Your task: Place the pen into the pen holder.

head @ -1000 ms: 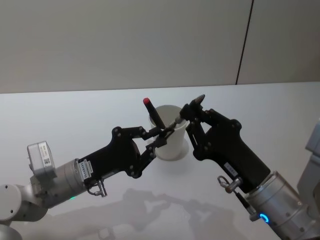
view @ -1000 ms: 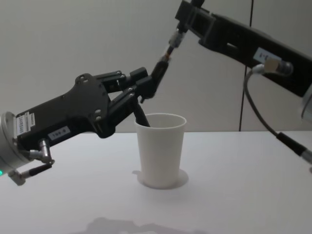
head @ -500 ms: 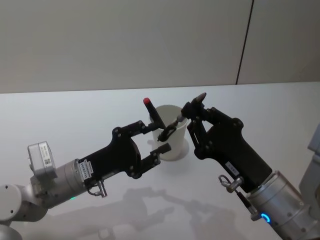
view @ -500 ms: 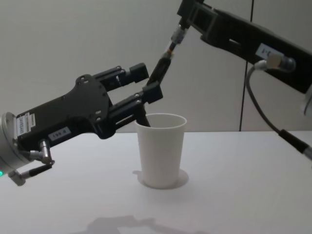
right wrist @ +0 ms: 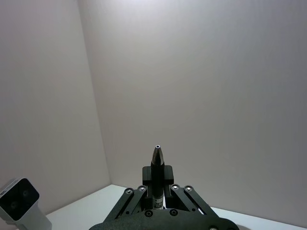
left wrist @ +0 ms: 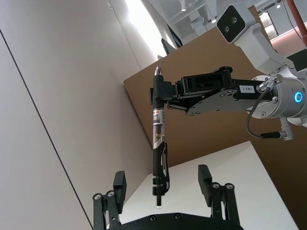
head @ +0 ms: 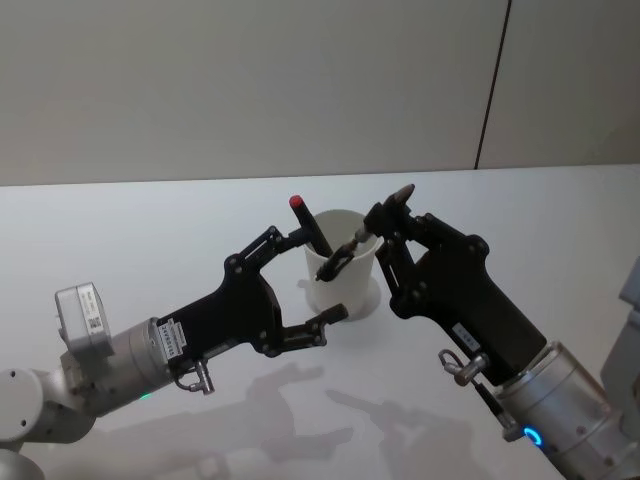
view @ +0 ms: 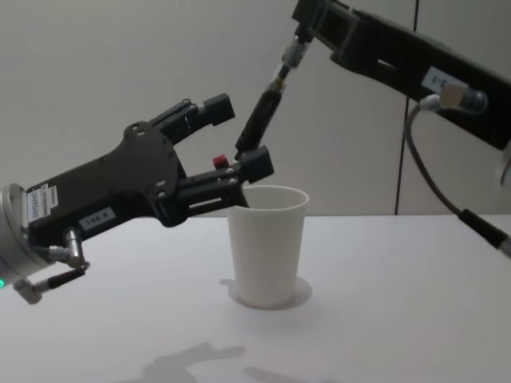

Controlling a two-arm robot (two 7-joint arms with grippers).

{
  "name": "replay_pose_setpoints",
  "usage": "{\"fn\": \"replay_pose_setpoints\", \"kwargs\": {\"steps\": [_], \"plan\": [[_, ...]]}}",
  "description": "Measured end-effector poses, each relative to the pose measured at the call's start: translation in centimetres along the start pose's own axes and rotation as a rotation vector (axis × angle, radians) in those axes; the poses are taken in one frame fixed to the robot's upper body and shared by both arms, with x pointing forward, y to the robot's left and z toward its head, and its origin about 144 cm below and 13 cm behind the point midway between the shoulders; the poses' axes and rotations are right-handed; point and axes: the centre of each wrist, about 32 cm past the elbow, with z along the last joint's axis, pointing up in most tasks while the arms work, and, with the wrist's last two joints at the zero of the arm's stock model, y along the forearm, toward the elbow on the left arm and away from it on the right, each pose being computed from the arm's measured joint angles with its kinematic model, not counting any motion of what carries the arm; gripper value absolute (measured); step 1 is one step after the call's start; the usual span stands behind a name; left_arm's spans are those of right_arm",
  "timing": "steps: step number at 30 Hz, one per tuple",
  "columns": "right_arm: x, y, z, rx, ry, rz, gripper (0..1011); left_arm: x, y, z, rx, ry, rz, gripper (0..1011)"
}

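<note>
head view: white pen holder stands on the white table. a red-capped pen leans inside the pen holder, cap above the rim. right gripper just beside the pen holder, clenched on a second pen, whose lower end hangs over the pen holder's mouth. left gripper released, fingers spread wide at the left side of the pen holder

chest view: pen holder upright; the held pen slants above its rim, clear of the left gripper; right gripper well above the pen holder

left wrist view: pen hangs between the parted fingers, touching neither

right wrist view: right gripper pinches the pen
</note>
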Motion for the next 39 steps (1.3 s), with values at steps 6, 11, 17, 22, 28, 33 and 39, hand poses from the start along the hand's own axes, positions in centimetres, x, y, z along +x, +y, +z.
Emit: {"fn": "replay_pose_setpoints", "kwargs": {"steps": [6, 11, 17, 22, 28, 33, 39], "plan": [[0.0, 0.0, 0.0, 0.001, -0.002, -0.001, 118, 0.0, 0.0, 0.0, 0.000, 0.000, 0.000, 1003], [0.0, 0.0, 0.0, 0.002, -0.008, -0.007, 118, 0.0, 0.0, 0.0, 0.000, 0.000, 0.000, 1003], [0.0, 0.0, 0.1, 0.000, -0.034, -0.034, 118, 0.0, 0.0, 0.0, 0.000, 0.000, 0.000, 1003], [0.0, 0.0, 0.1, -0.005, -0.065, -0.064, 118, 0.0, 0.0, 0.0, 0.000, 0.000, 0.000, 1003], [0.1, 0.2, 0.2, -0.015, -0.129, -0.125, 118, 0.0, 0.0, 0.0, 0.000, 0.000, 0.000, 1003], [0.3, 0.6, 0.1, -0.025, -0.177, -0.175, 118, 0.0, 0.0, 0.0, 0.000, 0.000, 0.000, 1003], [0.6, 1.3, 0.0, -0.037, -0.241, -0.242, 118, 0.0, 0.0, 0.0, 0.000, 0.000, 0.000, 1003]]}}
